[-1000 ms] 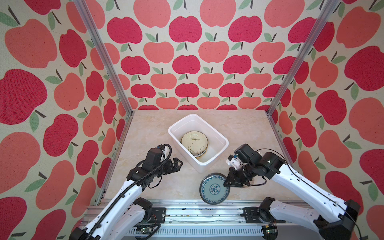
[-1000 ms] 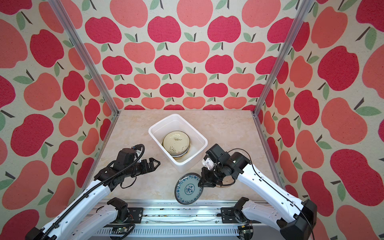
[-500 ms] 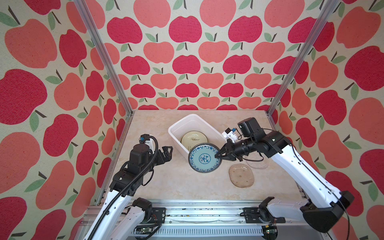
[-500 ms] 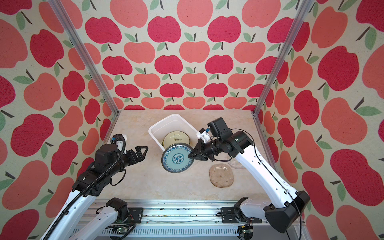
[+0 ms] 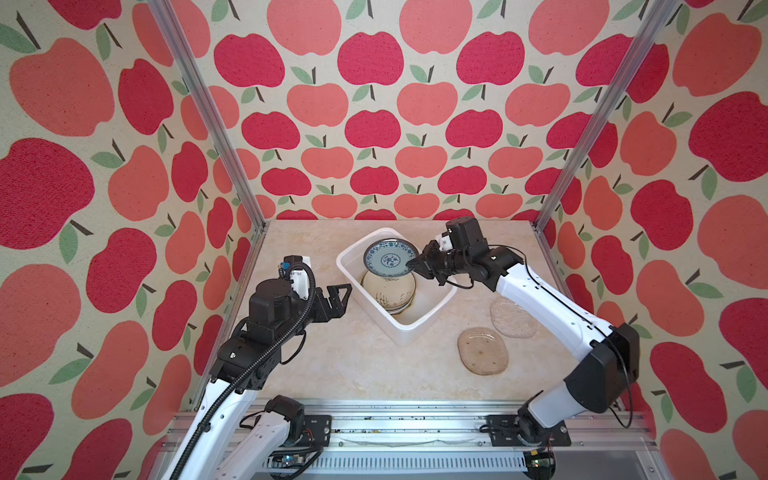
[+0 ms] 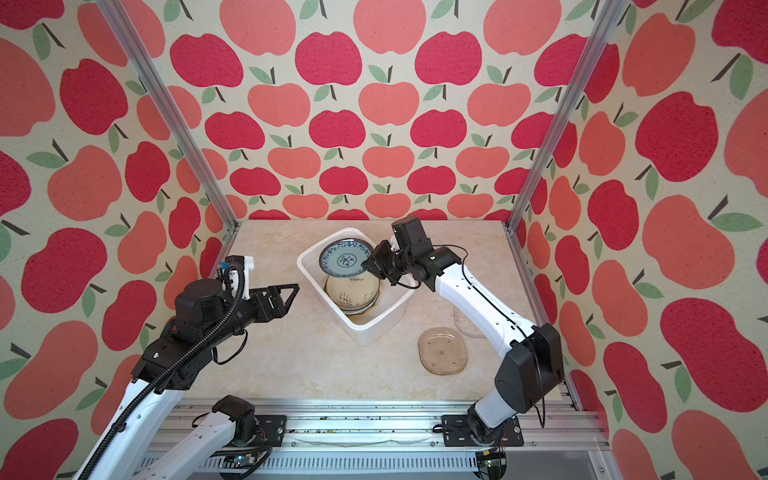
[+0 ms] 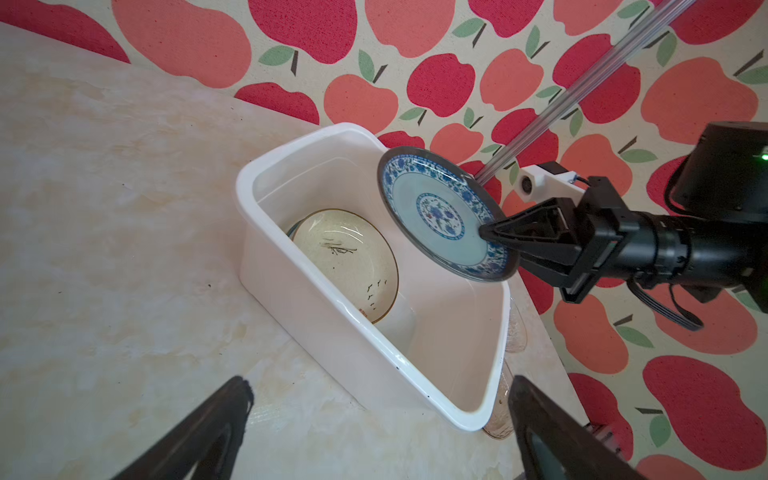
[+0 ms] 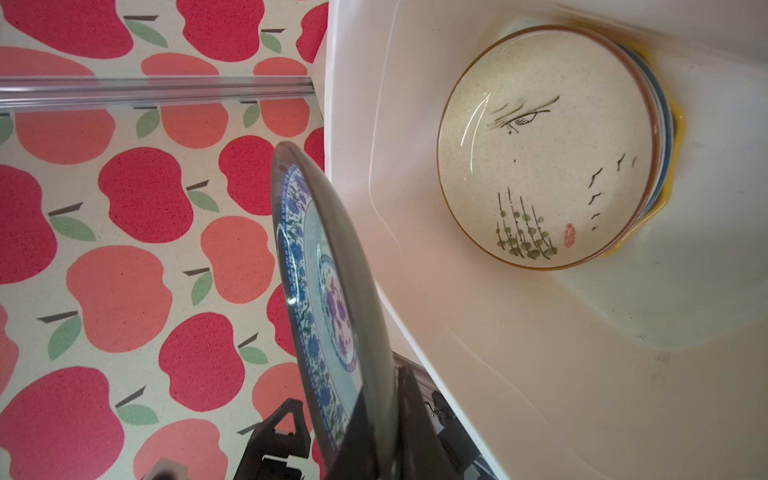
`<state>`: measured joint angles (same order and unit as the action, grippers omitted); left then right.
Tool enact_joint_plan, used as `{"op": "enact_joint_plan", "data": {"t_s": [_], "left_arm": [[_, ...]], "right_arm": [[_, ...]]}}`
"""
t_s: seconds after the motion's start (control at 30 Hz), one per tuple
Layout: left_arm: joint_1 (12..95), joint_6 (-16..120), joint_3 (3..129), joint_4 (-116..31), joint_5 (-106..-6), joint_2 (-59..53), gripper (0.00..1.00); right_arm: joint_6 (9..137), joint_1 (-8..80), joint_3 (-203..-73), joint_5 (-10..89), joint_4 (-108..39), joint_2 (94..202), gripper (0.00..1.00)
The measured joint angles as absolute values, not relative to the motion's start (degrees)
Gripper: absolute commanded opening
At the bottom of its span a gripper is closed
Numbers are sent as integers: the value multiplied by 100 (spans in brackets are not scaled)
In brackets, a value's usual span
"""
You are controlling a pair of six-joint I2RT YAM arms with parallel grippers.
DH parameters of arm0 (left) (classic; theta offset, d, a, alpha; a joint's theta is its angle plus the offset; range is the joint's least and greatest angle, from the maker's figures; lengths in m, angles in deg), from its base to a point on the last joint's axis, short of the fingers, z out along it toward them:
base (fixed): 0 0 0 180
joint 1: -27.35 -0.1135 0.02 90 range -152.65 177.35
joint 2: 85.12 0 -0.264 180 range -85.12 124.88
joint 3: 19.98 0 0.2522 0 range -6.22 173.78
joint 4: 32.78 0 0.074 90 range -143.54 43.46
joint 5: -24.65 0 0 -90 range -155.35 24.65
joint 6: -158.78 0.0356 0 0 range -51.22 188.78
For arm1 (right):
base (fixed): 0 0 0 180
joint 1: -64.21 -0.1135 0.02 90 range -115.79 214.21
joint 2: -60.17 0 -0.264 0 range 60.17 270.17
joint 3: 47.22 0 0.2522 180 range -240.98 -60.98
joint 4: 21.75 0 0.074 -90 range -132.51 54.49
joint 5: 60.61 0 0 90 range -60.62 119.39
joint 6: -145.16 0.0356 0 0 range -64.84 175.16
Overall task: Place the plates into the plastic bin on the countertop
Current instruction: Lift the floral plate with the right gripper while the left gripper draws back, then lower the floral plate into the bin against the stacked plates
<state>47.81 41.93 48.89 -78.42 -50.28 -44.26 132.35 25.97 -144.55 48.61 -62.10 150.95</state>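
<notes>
In both top views, blue-patterned plate (image 5: 390,257) pinched at the rim by right gripper (image 5: 415,262), tilted over plastic bin (image 5: 409,332); left gripper (image 5: 343,301) spread wide beside the bin. From left wrist, cream plate (image 7: 345,257) lying inside bin. From right wrist, held plate edge-on.

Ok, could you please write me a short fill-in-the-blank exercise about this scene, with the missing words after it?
1. The right gripper is shut on the rim of a plate with a ____ pattern, over the plastic bin.
2. The left gripper is ____ and holds nothing.
3. On the countertop, beside the bin, lie ____ clear glass plates.
4. The cream plate with painted birds lies ____ the bin.

Missing words: blue; open; two; inside.
</notes>
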Motion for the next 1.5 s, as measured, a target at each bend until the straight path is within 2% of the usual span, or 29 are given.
{"op": "enact_joint_plan", "data": {"t_s": [0.27, 0.73, 1.5], "left_arm": [[4781, 4453, 4889, -7647, -4578, -4367, 99], [4781, 4499, 4889, -7403, -4344, -4105, 99], [4781, 4584, 4889, -7368, -4274, -4002, 99]], "right_arm": [[13519, 2256, -14709, 4039, -6356, 15832, 0], [13943, 1922, -14724, 2946, -6566, 16184, 0], [13949, 1961, -14956, 2492, -6481, 16667, 2]]}}
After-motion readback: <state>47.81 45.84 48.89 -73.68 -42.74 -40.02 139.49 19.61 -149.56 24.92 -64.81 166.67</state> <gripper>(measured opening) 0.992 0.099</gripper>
